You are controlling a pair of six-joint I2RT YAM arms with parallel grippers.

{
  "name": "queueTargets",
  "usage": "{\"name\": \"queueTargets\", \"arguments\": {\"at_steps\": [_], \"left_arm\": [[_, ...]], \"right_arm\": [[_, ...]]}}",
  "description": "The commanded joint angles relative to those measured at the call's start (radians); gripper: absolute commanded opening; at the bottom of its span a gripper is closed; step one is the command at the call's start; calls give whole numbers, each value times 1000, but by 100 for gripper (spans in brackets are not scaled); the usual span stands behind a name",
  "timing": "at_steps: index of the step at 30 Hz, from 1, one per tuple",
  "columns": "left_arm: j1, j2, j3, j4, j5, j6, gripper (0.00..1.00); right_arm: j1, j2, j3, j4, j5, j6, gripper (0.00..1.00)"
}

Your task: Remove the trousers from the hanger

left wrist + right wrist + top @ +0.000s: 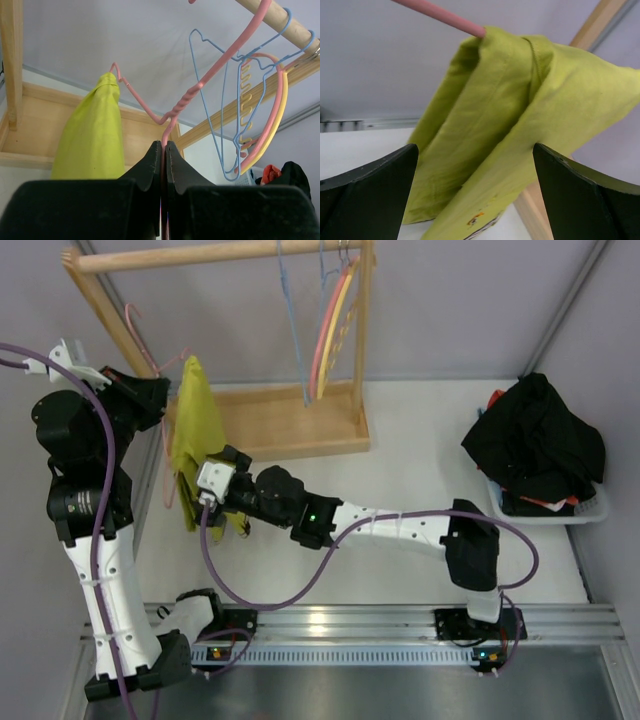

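The yellow-green trousers [197, 425] [92, 135] [520, 110] hang from one shoulder end of the thin pink wire hanger [150, 355] [185, 97] [440, 15], held up at the table's left side. My left gripper [160, 402] [163, 145] is shut on the hanger's wire just below its twisted neck. My right gripper [198, 490] [475, 147] is open low on the hanging fabric, with one finger on each side of the folds. A small orange print shows at the bottom of the right wrist view.
A wooden rack with a base [270, 420] and a top rail [220, 254] stands behind the trousers. It carries blue wire hangers [290, 310] and a pink-and-yellow hanger [335, 330]. A heap of black clothing [535, 445] fills a basket [590, 512] at the right.
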Motion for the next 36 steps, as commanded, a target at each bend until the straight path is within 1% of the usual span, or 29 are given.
{"name": "queueTargets", "arguments": {"at_steps": [1,3,4,5,7,9,12,14,16,20,23,30,36], "left_arm": [[-1,-38,73,183,7,-14,0],[-1,-43,73,183,4,-19,0],[-1,-41,73,183,4,-22,0],[-1,-43,73,183,4,-23,0],[-1,-43,73,183,5,-23,0],[-3,-43,72,183,12,-23,0],[-1,-40,70,183,15,-26,0],[-1,-38,69,183,16,-28,0],[-1,-37,62,183,13,-32,0],[-3,-30,58,183,18,-43,0],[-1,-32,56,183,21,-46,0],[-1,-32,53,181,33,-57,0],[-1,-37,52,181,24,-42,0]], "right_arm": [[-10,69,81,91,196,-106,99],[-27,80,78,103,212,-124,97],[-41,79,75,122,230,-129,93],[-44,79,74,123,238,-132,87],[-56,62,63,132,241,-132,84],[-61,30,28,143,225,-132,85],[-64,-16,-24,154,176,-131,89],[-62,-38,-59,166,160,-131,89],[-64,-53,-73,168,155,-147,87],[-73,-38,-58,174,207,-164,82],[-85,-26,-29,166,243,-157,82],[-92,5,25,154,260,-141,84],[-98,-30,-1,157,260,-143,83]]}}
